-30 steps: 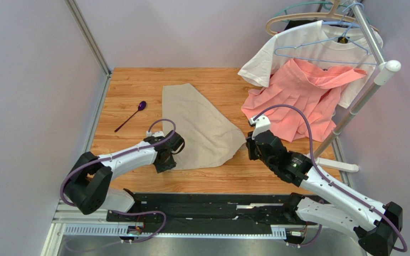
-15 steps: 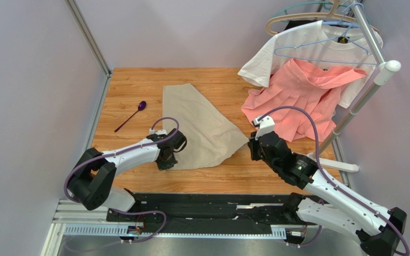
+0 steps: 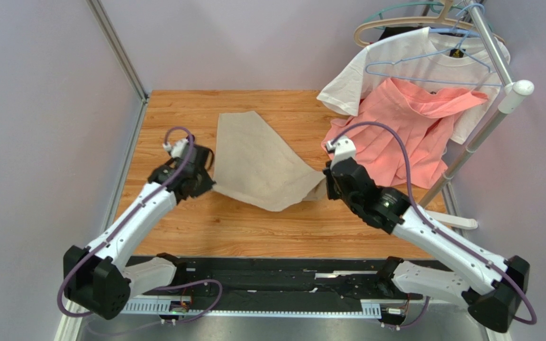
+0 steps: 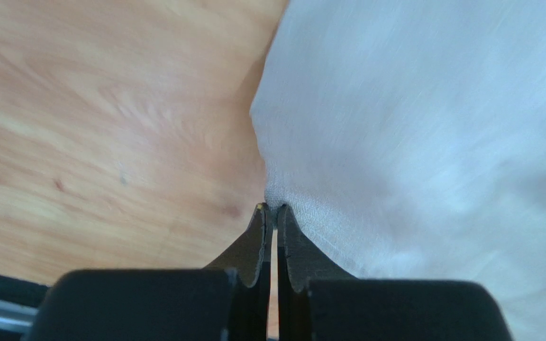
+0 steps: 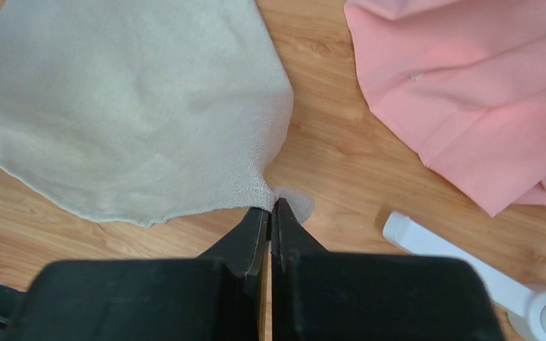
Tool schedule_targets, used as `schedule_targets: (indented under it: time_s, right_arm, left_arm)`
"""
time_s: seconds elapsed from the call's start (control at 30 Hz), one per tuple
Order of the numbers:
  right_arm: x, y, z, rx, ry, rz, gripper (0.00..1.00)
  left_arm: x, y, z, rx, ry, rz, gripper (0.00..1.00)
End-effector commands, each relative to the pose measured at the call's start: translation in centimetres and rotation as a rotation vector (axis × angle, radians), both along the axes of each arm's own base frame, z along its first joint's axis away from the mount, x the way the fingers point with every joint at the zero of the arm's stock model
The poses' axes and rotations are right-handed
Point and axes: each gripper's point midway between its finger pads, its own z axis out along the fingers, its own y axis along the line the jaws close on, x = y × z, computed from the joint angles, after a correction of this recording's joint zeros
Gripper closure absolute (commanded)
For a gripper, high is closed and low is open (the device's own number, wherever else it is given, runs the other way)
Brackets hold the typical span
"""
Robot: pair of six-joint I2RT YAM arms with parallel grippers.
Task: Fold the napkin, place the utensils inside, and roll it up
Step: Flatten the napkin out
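Observation:
The beige napkin [image 3: 261,160] is spread across the middle of the wooden table [image 3: 254,231], its near edge slack between both grippers. My left gripper [image 3: 210,186] is shut on the napkin's left corner; in the left wrist view the cloth [image 4: 432,128] is pinched at the tips of that gripper [image 4: 271,209]. My right gripper [image 3: 323,186] is shut on the right corner, and a small flap of napkin [image 5: 126,106] sticks out past its tips [image 5: 269,206]. The utensils are hidden; my left arm covers the table's left part.
A salmon-pink garment [image 3: 397,135] and a white T-shirt [image 3: 368,71] hang from a rack [image 3: 482,135] at the back right, the pink one spilling onto the table close to my right gripper. The rack's white foot [image 5: 454,263] lies right of the right gripper.
My left gripper closed on the napkin's near-left corner and rose with it. The napkin's near edge now hangs slack between both grippers. The spoon went out of sight under the left arm.

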Motion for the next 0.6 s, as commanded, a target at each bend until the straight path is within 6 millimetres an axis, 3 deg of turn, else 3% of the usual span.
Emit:
schedule_targets:
  time_s: [0.0, 0.03, 0.07, 0.13, 0.17, 0.23, 0.27, 0.3, 0.33, 0.37, 0.4, 0.47, 0.57]
  right_arm:
    - [5.7, 3.1, 6.9, 0.032, -0.133, -0.026, 1.0]
    - [8.0, 3.8, 5.9, -0.003, -0.095, -0.036, 1.0]
    - [9.6, 4.5, 9.2, 0.034, -0.14, -0.038, 1.0]
    - [12.6, 4.7, 11.5, 0.021, -0.173, -0.049, 1.0]
    - [14.6, 5.5, 14.6, 0.04, -0.224, -0.056, 1.0]
    - [16.6, 5.6, 17.0, 0.003, -0.276, -0.062, 1.0]
    - [17.9, 6.2, 17.4, -0.02, -0.28, -0.063, 1.0]
    - [18.3, 6.2, 21.9, 0.011, -0.363, -0.064, 1.0]
    - [18.6, 5.9, 24.0, 0.015, -0.404, -0.078, 1.0]
    - [18.8, 5.8, 25.2, -0.007, -0.431, -0.07, 1.0]
    - [18.7, 5.6, 28.4, 0.023, -0.492, -0.077, 1.0]
    - [18.1, 5.0, 31.2, 0.029, -0.564, -0.077, 1.0]
    - [15.5, 3.5, 35.2, 0.082, -0.682, -0.068, 1.0]
  left_arm:
    - [6.7, 2.8, 8.9, -0.007, -0.193, -0.02, 1.0]
    - [7.6, 3.3, 10.6, 0.054, -0.216, -0.051, 1.0]
    - [9.9, 2.9, 14.4, 0.063, -0.284, -0.066, 1.0]
    - [11.3, 3.6, 17.8, 0.129, -0.328, -0.083, 1.0]
    - [12.8, 3.6, 21.9, 0.134, -0.413, -0.073, 1.0]
    - [13.9, 5.0, 25.8, 0.177, -0.489, -0.053, 1.0]
    - [14.6, 5.4, 29.5, 0.176, -0.575, -0.034, 1.0]
    - [14.7, 5.9, 31.3, 0.182, -0.608, -0.027, 1.0]
    - [14.9, 6.3, 32.9, 0.197, -0.638, -0.031, 1.0]
    - [14.8, 7.0, 36.3, 0.2, -0.712, -0.006, 1.0]
    - [14.5, 7.4, 37.4, 0.209, -0.73, 0.001, 1.0]
    - [13.4, 7.7, 41.2, 0.219, -0.822, -0.001, 1.0]
    - [10.8, 7.8, 44.9, 0.191, -0.934, -0.009, 1.0]
